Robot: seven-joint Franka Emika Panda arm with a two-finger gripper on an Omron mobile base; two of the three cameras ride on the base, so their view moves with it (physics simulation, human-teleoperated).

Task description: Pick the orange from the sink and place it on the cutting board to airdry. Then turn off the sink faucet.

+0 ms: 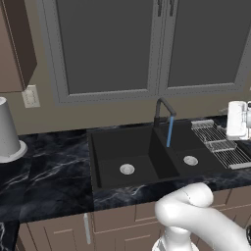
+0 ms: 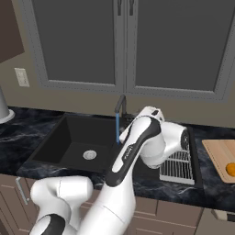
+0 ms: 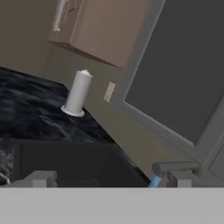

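left base view:
sink (image 1: 117,147): black double basin set in the dark marbled counter (image 1: 49,166), a silver drain (image 1: 127,169) in each basin.
sink faucet (image 1: 164,110): dark gooseneck behind the divider, blue water stream (image 1: 169,131) falling from the spout.
dish rack (image 1: 220,144): silver wire, over the right part of the sink.
paper towel roll (image 1: 7,130): white, upright at far left.

right base view:
orange (image 2: 231,169): resting on the cutting board (image 2: 218,153) at the right edge, well apart from the sink.
arm: white links cross in front of the right basin and part of the rack.
faucet: stream running beside the arm.

hand view:
gripper (image 3: 109,178): two grey finger tips at the bottom, wide apart, nothing between them.
faucet spout: just by the right tip, blue water below it.
wall outlet (image 3: 109,92): beside the roll, under the cabinet (image 3: 100,30).
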